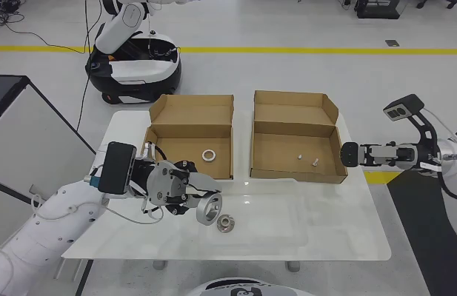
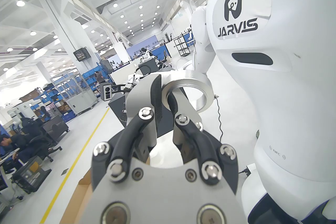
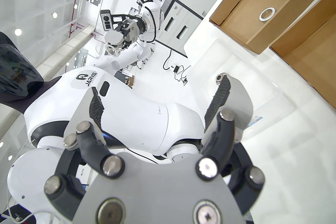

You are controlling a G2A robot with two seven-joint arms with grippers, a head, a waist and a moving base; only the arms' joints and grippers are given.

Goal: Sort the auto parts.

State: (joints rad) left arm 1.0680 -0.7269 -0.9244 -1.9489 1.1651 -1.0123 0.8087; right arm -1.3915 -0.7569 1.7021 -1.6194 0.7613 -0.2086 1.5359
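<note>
left gripper (image 2: 164, 97) grasps 1 ring (image 2: 203, 97) — right gripper (image 3: 159, 88) spread — 2 boxes (image 1: 189, 111) (image 1: 293, 111), perhaps 2 bolts (image 1: 299, 156) (image 1: 315, 160)

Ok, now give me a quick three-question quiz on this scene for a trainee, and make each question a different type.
1. True or false: the left gripper is shut on a metal ring.
2. Pick one: how many small parts lie in the right-hand box? A) one B) two C) four
3. Fill the gap: the right gripper is ___ and holds nothing.

Key: 1 true; 2 B; 3 open.
</note>
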